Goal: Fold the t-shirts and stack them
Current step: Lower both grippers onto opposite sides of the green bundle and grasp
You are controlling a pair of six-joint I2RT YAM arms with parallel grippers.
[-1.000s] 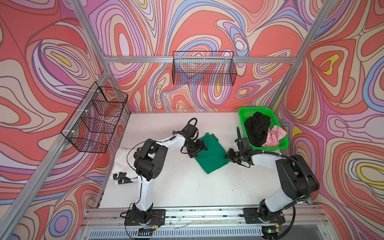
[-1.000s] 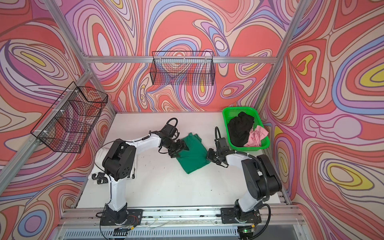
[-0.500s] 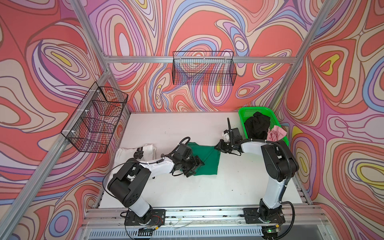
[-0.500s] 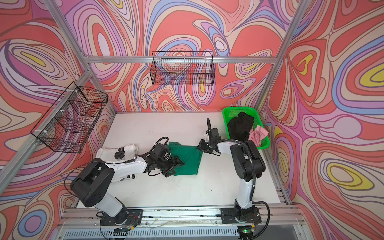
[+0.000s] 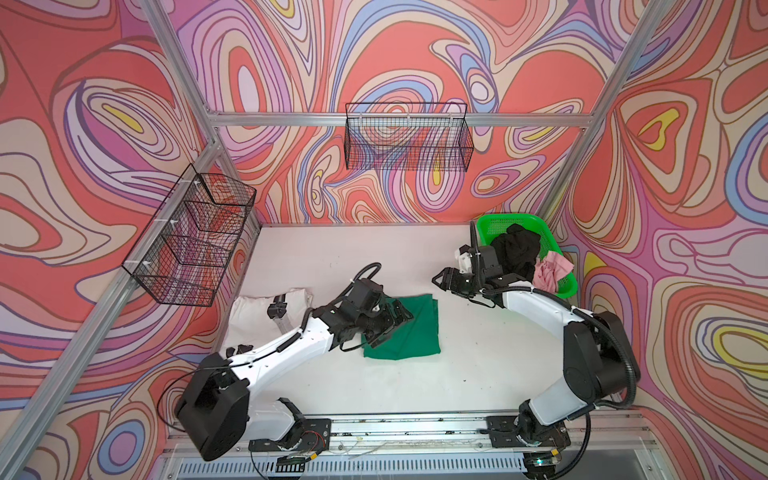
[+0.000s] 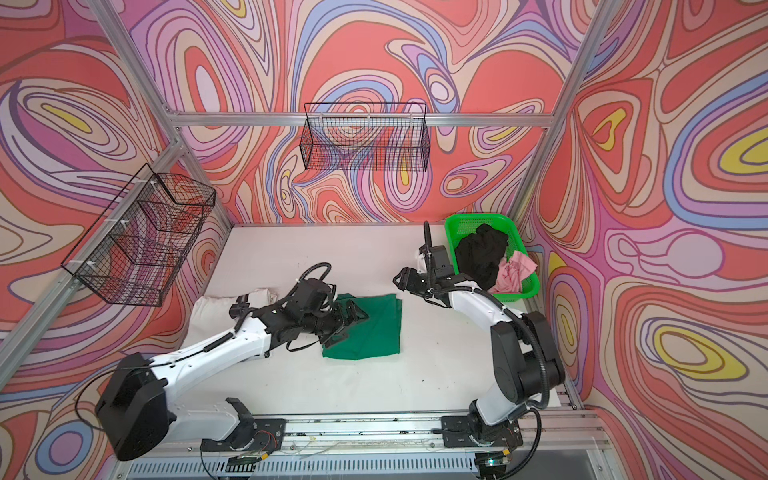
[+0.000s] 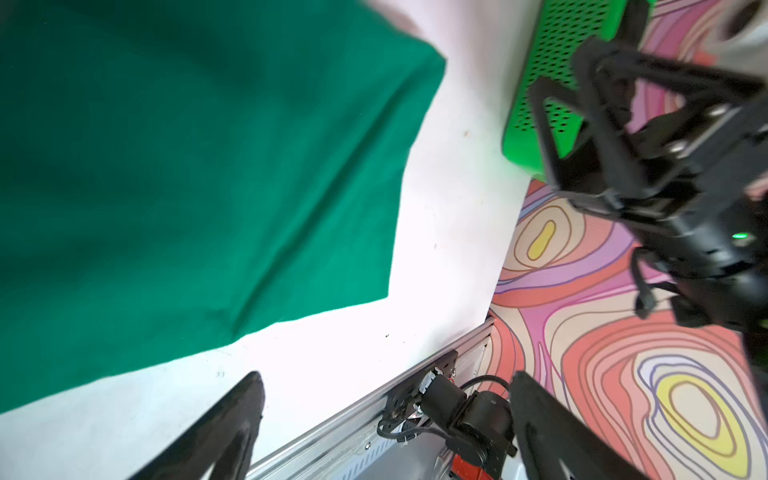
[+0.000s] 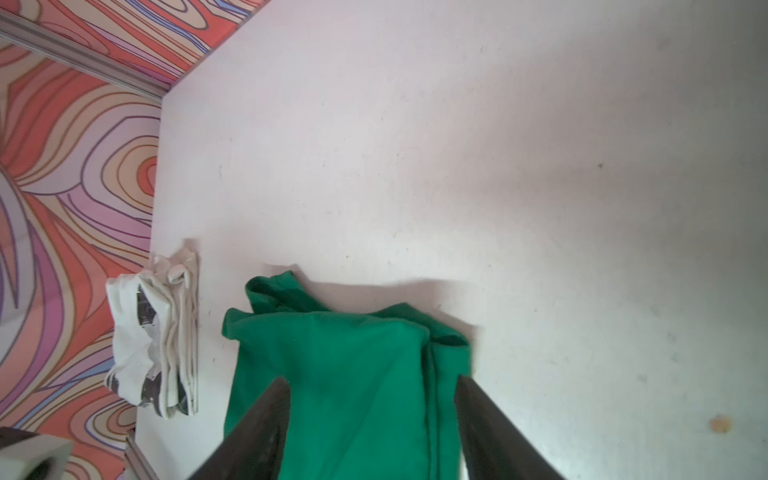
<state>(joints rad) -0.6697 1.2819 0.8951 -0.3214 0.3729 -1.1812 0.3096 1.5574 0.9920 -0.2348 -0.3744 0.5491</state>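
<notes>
The dark green t-shirt [image 5: 409,332] [image 6: 374,332] lies folded flat mid-table, also visible in the wrist views [image 7: 187,166] [image 8: 345,374]. My left gripper [image 5: 397,322] [image 6: 351,318] [image 7: 385,376] hovers over its left edge, open, holding nothing. My right gripper [image 5: 441,280] [image 6: 401,278] [image 8: 372,380] stands open just off the shirt's far right corner, empty. A folded white t-shirt with black marks [image 5: 257,311] [image 6: 216,305] [image 8: 158,340] lies at the left. The black t-shirt [image 5: 517,249] [image 6: 482,253] and the pink one [image 5: 550,270] [image 6: 515,272] sit crumpled in the basket.
The bright green perforated basket [image 5: 494,224] [image 6: 465,222] [image 7: 540,83] stands at the back right, right behind my right wrist. Black wire baskets hang on the back wall [image 5: 407,141] and left wall [image 5: 191,237]. The arm bases sit on a rail [image 5: 415,428] along the front.
The right gripper opened, let go of the green shirt and drew back toward the basket. The shirt now lies square and flat. The left arm swung nearer and its jaws widened.
</notes>
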